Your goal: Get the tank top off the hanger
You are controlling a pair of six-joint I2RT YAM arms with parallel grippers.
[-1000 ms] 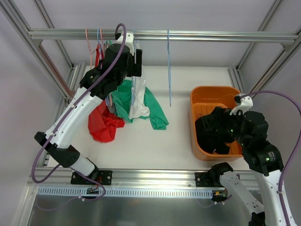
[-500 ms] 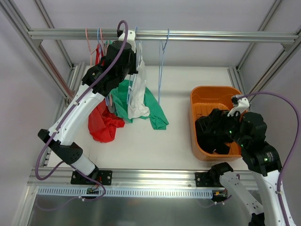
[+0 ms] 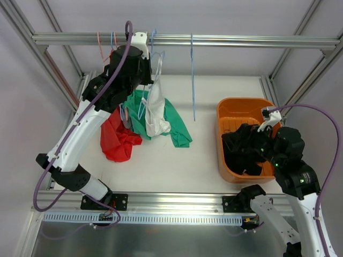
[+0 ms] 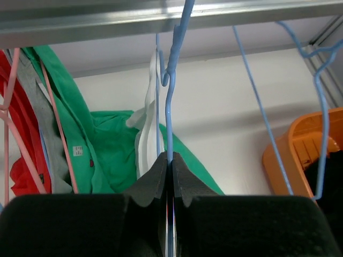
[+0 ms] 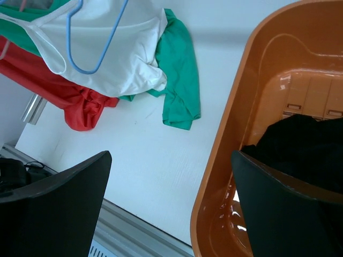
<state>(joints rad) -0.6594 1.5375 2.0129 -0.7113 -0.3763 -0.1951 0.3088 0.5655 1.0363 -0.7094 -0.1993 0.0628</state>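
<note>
One white tank top (image 3: 157,115), likely soft and light; take its hem at six o'clock of the left gripper (image 4: 169,160), which pinches the blue hanger (image 4: 169,118); right gripper (image 5: 170,160) gapes wide.

We log the rail (image 3: 225,40) across the back; the tank top (image 3: 156,110) on its hanger (image 4: 169,128) hangs from it at left, beside other garments (image 3: 118,142) on hangers. At right the basket (image 3: 238,104), one garment (image 5: 311,144) inside.
</note>
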